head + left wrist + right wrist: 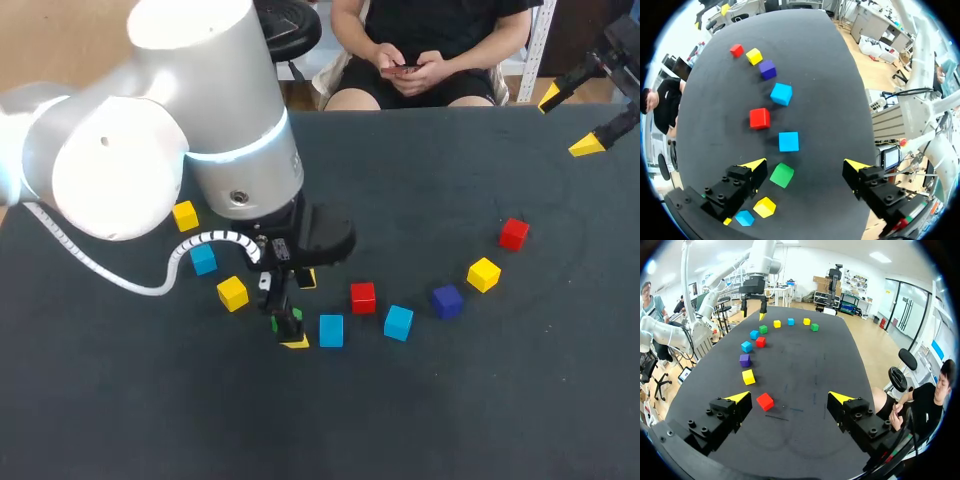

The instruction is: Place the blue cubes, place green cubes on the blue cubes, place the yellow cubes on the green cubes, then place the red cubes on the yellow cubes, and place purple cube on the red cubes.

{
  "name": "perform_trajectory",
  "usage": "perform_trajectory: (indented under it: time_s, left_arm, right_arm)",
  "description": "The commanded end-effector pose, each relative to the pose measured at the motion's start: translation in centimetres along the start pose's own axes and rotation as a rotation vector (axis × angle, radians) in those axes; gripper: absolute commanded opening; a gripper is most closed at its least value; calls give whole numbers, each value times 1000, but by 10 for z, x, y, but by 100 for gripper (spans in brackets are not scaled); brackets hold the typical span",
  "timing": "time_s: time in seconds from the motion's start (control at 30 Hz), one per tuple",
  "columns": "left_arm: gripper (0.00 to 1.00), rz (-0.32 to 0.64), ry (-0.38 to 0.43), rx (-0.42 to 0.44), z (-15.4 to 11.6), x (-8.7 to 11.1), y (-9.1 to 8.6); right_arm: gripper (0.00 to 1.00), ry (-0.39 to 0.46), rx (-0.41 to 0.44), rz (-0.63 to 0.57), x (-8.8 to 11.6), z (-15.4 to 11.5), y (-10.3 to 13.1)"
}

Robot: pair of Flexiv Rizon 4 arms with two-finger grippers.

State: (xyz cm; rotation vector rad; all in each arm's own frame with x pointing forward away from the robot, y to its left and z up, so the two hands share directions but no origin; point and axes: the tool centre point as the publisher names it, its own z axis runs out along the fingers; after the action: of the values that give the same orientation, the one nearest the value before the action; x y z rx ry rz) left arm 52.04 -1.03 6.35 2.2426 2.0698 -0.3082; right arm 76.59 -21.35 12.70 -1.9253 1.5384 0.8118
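Closest to the lens: bulky white left arm, filling the head view's upper left and masking whatever lies beneath. Reaches down over the dark table with the left gripper pointed at the surface, fingers released and spread wide to either side of a small green cube. Not grasping it. Resting flat on the table just beside one yellow tip, well apart from the other. Probably only being passed over, with a bright blue cube just ahead as a likely pick. No stack begun anywhere.

Strung in a loose arc beyond, all apart: red cube, second blue cube, purple cube, yellow cube, far red cube. Under the left wrist: another yellow cube and a third blue cube.

Off at the table's far right corner: right gripper, fingers likewise released, holding nothing, likely out of the way to leave room.

Hard to make out from above: small green cube, mostly masked by the black fingers, only a sliver showing. Hidden altogether from the head camera behind the arm, yet plain from the right wrist: second green cube.
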Motion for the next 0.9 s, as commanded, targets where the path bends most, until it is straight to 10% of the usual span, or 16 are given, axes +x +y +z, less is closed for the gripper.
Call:
perform_trajectory:
  time_s: [0.03, 0.9]
  left_arm:
    - [100, 12, 15, 18, 8, -4, 10]
    - [100, 39, 66, 74, 44, -16, 29]
  right_arm:
    - [100, -1, 0, -1, 0, 0, 0]
    - [100, -1, 0, -1, 0, 0, 0]
